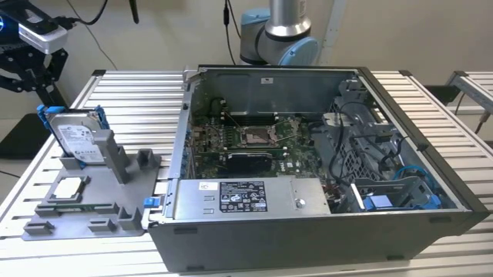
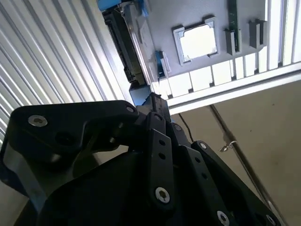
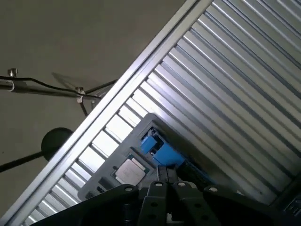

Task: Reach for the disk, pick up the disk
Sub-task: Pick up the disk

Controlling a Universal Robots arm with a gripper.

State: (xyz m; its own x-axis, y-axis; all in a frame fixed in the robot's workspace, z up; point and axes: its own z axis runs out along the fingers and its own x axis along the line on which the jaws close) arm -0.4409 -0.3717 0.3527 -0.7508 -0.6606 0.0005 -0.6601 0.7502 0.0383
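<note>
The disk stands on edge in a grey holder on the slatted surface, at the exterior view's left. A square chip lies just beside it, and the open computer case is near. The pincer hangs apart from the disk, its fingers pressed together.

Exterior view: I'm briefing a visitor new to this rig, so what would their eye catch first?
The big open computer case takes the middle of the slatted table, its motherboard bare. At the exterior view's left, the disk stands upright in a grey holder, its blue frame bright, with a silver chip lying flat beside it. In the first wrist view the black gripper hangs over that holder.
</note>
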